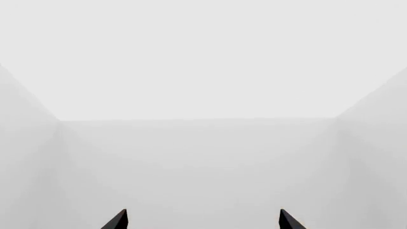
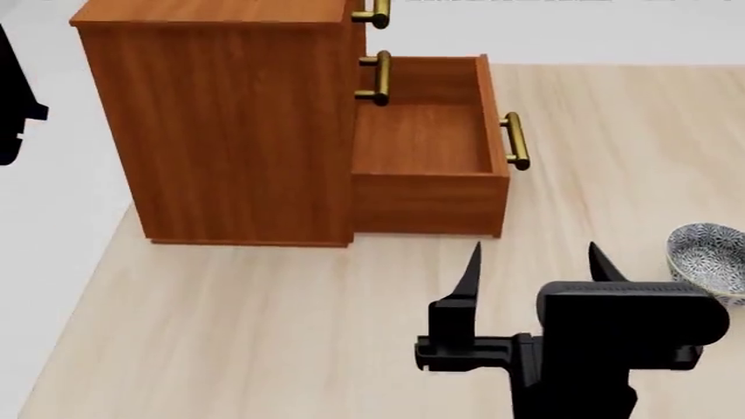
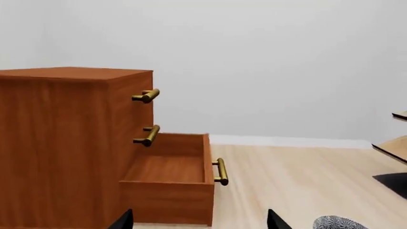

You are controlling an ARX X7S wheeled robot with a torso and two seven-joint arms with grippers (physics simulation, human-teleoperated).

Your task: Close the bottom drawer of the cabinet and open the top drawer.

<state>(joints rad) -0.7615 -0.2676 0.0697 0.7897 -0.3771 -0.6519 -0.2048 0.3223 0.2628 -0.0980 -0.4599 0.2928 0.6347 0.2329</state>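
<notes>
The bottom drawer (image 2: pixel 425 144) hangs pulled out of the cabinet (image 2: pixel 222 122), empty, brass handle (image 2: pixel 515 140) facing outward, while the top drawer (image 3: pixel 130 95) sits flush shut above. My right end effector (image 2: pixel 536 266) hovers over the wood floor (image 2: pixel 233 332) short of the drawer, fingers spread and empty, a patterned bowl (image 2: pixel 710 257) just beside it. My left end effector (image 1: pixel 203 220) is spread too, facing only blank white wall.

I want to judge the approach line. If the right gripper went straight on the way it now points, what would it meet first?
Probably the bottom drawer, pulled out of the cabinet: the right gripper, open, faces its side wall. Depth is unclear.
</notes>
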